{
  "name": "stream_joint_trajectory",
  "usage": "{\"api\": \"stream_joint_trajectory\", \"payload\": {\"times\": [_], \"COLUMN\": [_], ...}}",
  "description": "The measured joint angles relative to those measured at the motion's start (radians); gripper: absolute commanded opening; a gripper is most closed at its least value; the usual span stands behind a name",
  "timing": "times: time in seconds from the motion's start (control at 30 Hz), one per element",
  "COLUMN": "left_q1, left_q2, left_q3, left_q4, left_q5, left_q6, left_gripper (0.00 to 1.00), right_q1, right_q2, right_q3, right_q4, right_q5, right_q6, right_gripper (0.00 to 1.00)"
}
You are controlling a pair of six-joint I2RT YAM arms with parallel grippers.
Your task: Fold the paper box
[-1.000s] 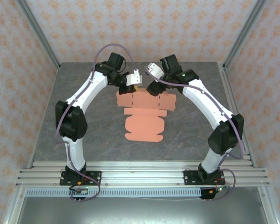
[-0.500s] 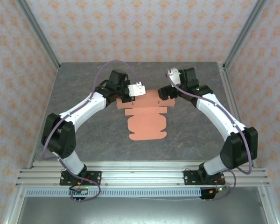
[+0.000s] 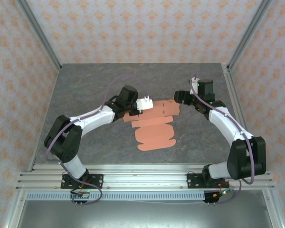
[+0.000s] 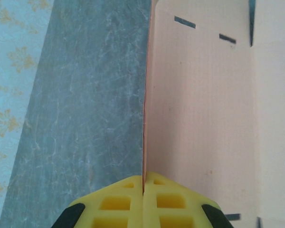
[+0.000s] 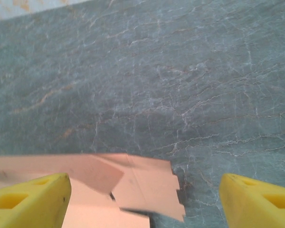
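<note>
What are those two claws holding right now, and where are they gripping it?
The left gripper pinches the paper box by the edge of its left panel. The right gripper is open over the other end, holding nothing.

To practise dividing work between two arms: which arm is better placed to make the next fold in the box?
Probably right. The right gripper is open at one end of the box, free to take hold. The left gripper is shut on the box edge, better used as anchor.
</note>
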Motion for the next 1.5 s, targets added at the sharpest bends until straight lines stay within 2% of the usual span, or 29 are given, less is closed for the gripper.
{"api": "stream_joint_trajectory", "payload": {"times": [0.13,0.3,0.5,0.6,0.67,0.8,1.03,1.33,1.5], "left_q1": [-0.031,-0.049,-0.037,-0.021,-0.008,0.019,0.062,0.067,0.067], "left_q2": [0.000,0.000,0.006,0.016,0.016,0.016,0.016,0.033,0.033], "left_q3": [-0.051,-0.062,0.002,0.056,0.077,0.101,0.133,0.151,0.151], "left_q4": [0.050,0.120,0.136,0.140,0.139,0.130,0.060,0.028,0.029], "left_q5": [-0.071,-0.134,-0.151,-0.140,-0.118,-0.072,0.013,0.063,0.076], "left_q6": [-0.002,0.014,0.056,0.073,0.086,0.115,0.186,0.238,0.237], "left_gripper": [0.00,0.00,0.00,0.00,0.00,0.00,0.00,0.00,0.00], "right_q1": [-0.011,-0.011,-0.011,-0.011,-0.011,-0.029,-0.048,0.071,0.097], "right_q2": [0.040,0.165,0.217,0.199,0.168,0.133,0.188,0.309,0.400], "right_q3": [0.021,0.152,0.229,0.228,0.200,0.151,0.179,0.442,0.546], "right_q4": [-0.007,-0.095,-0.174,-0.172,-0.150,-0.084,-0.007,-0.132,-0.263], "right_q5": [0.009,0.032,0.002,-0.068,-0.116,-0.202,-0.259,-0.287,-0.327], "right_q6": [0.055,0.067,0.058,-0.019,-0.086,-0.215,-0.440,-0.668,-0.724], "right_gripper": [0.78,0.79,0.78,0.88,0.91,0.86,0.87,0.84,0.73]}}
